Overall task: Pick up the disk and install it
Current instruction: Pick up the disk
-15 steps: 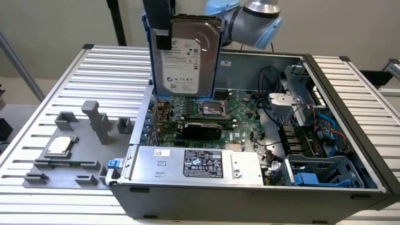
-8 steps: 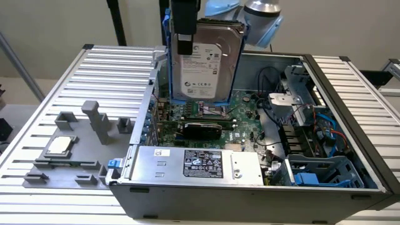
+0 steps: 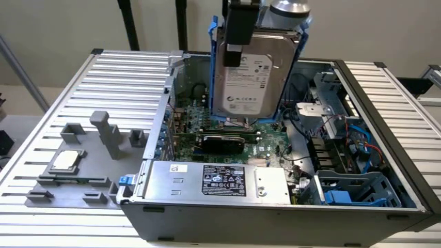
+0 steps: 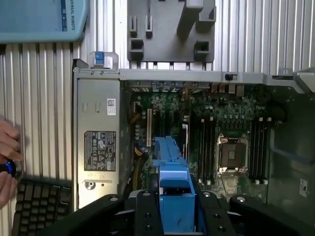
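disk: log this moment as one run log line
hand: shut on disk | disk: held upright above open computer case | install: not yet done

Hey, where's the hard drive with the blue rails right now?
In the exterior view the disk hangs upright at top centre, clamped in the gripper, above the motherboard of the open computer case.

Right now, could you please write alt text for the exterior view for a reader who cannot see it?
The gripper holds the disk on end above the open computer case. The case lies on a slatted metal table, with a grey fixture plate at the exterior view's left.
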Robot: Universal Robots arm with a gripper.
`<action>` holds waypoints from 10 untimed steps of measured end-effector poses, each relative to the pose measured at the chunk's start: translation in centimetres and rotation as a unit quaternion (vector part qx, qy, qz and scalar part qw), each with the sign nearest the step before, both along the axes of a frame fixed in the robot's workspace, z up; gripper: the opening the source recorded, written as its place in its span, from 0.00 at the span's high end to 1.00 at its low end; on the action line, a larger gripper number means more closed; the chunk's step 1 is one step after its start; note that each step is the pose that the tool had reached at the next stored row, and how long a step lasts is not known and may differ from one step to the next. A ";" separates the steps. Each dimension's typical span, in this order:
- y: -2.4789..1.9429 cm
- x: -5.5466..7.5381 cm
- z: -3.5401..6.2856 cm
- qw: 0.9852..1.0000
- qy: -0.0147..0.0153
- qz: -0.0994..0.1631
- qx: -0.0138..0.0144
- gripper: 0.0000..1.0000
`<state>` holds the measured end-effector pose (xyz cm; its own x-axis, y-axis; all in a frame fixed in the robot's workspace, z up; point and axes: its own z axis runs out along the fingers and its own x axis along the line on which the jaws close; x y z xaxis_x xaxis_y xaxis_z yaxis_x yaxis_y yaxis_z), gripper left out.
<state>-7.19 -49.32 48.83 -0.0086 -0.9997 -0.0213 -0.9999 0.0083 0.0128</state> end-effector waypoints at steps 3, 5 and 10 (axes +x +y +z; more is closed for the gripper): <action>-0.46 1.3 0.00 1.000 0.000 0.000 0.000 1.00; -0.79 2.3 0.00 1.000 0.000 0.000 0.000 1.00; -1.62 4.5 0.00 1.000 0.000 0.000 0.000 1.00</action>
<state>-2.65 -50.94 48.83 -0.0086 -0.9997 -0.0213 -0.9999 0.0084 0.0129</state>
